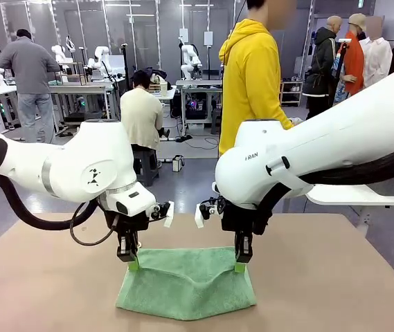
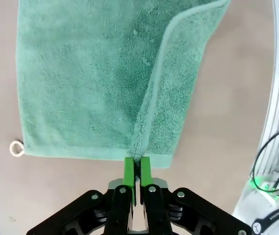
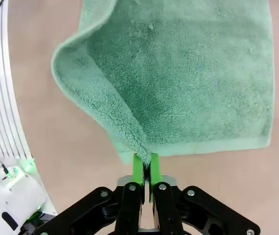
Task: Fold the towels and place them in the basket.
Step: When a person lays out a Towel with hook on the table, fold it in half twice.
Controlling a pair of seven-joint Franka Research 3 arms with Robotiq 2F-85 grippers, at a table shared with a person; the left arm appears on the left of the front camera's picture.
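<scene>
brown table top, busy lab behind, a person in a yellow hoodie standing at the far side. mint green towel lies mid-table between the two arms, far edge flat on the surface. left gripper points straight down at the towel's near left corner, green pads pinched together on the cloth. right gripper does the same at the near right corner, jaws clamped on the hem. the near edge sags in a shallow dip between the two grips. left wrist view: pads closed on the hem, a raised crease running from them across the terry, small white loop on the table at the opposite corner. right wrist view: a flap of towel curls up from the pinch point.
</scene>
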